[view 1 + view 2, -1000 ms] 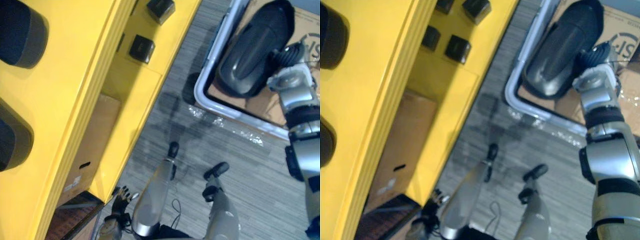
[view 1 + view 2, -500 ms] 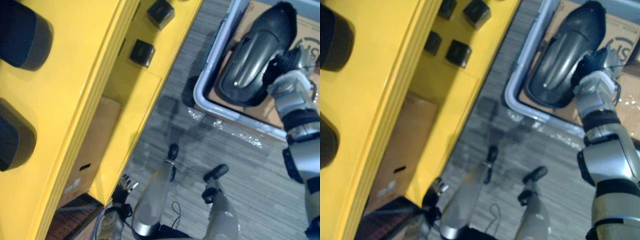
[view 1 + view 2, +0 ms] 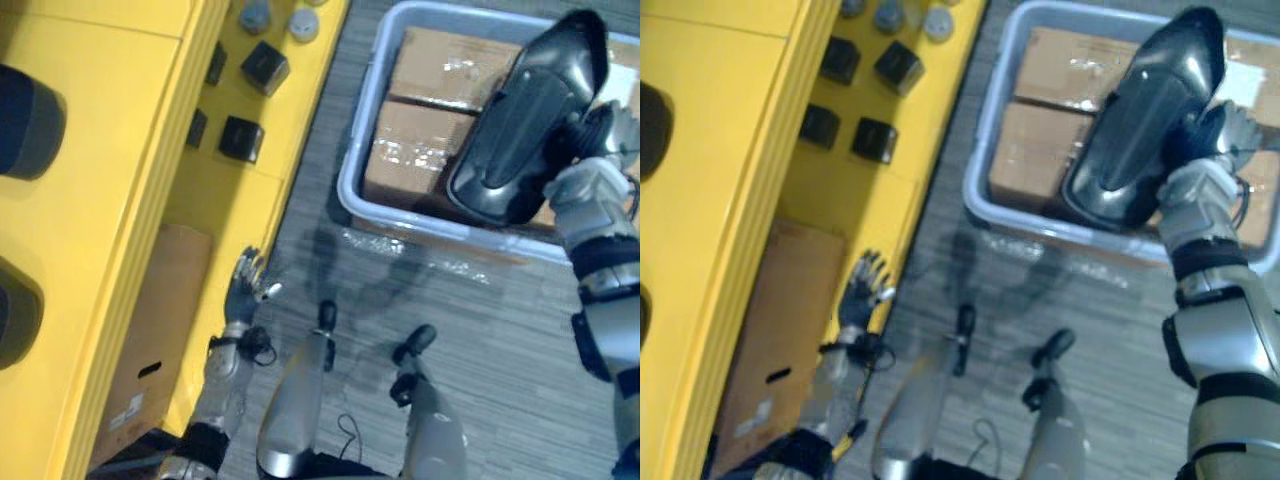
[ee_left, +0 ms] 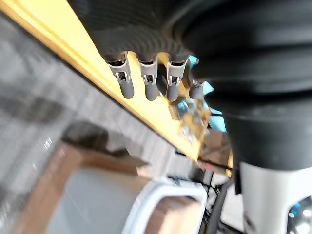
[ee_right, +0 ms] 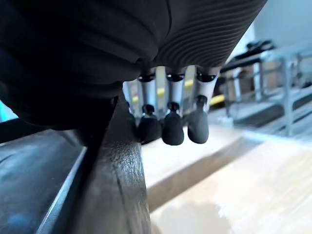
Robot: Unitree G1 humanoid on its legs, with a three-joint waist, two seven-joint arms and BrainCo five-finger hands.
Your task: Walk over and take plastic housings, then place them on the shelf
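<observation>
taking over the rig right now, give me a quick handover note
Right hand: shut on a black plastic housing, held above the grey bin of cardboard boxes.
Left hand: open, holding nothing, low beside the yellow shelf.
Done: housing picked up; two dark rounded parts, likely housings, lie on the shelf top.
Left: carry this housing to the shelf and set it down.

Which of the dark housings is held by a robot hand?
The glossy housing above the grey bin: the right robot hand grips its edge. The two other housings lie on the yellow shelf, untouched.
</observation>
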